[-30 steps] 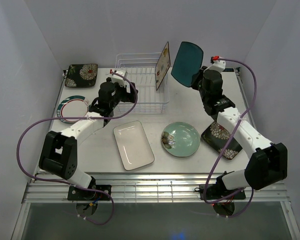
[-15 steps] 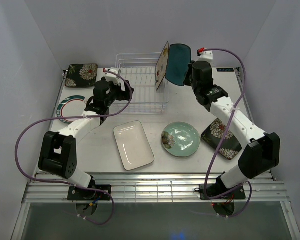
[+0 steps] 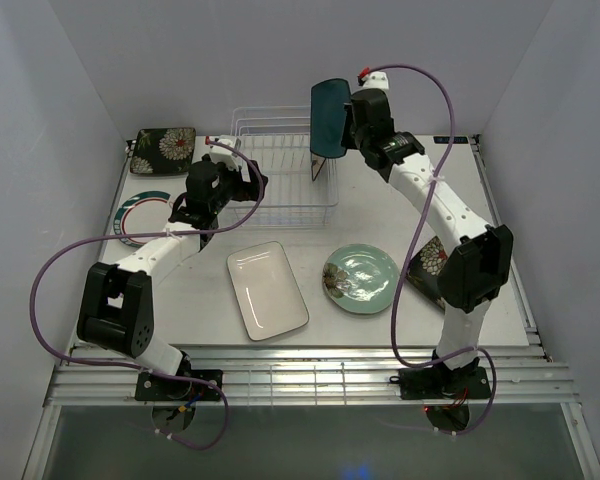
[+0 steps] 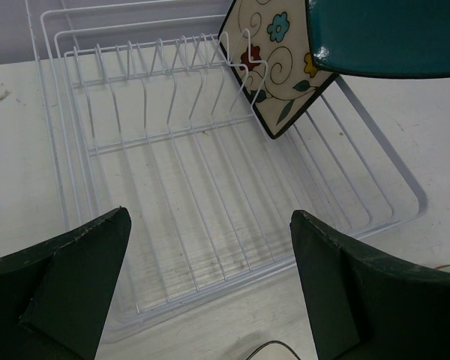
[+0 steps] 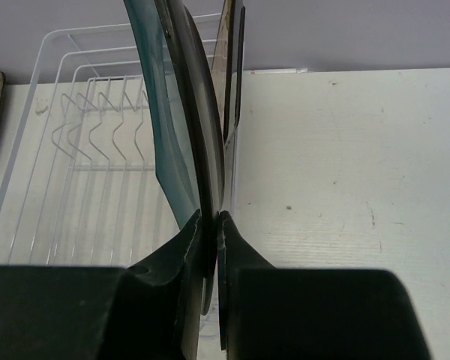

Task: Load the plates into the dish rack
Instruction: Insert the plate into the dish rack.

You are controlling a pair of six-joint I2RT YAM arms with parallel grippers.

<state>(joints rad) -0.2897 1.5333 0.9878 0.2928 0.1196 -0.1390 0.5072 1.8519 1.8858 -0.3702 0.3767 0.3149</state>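
Observation:
My right gripper (image 3: 350, 120) is shut on the rim of the teal square plate (image 3: 329, 117), holding it upright, edge-on (image 5: 181, 127), above the right end of the white wire dish rack (image 3: 278, 182). The cream floral plate (image 4: 273, 71) stands in the rack's right-end slot, just behind the teal plate (image 4: 390, 36). My left gripper (image 4: 210, 300) hovers open over the rack's near edge (image 4: 210, 277), nothing between its fingers. On the table lie the white rectangular plate (image 3: 267, 290), the mint round plate (image 3: 361, 279), the green-rimmed round plate (image 3: 138, 216) and two dark floral plates (image 3: 163, 150), (image 3: 427, 262).
The rack's slots (image 4: 150, 90) left of the cream plate hold nothing. The right arm's link (image 3: 450, 215) crosses above the right dark floral plate. Purple cables loop beside both arms. Walls close in the table at the back and sides.
The right arm has swung the teal plate leftwards, from right of the rack to above its right end, turning it more edge-on. The left gripper shifted slightly left and stayed open.

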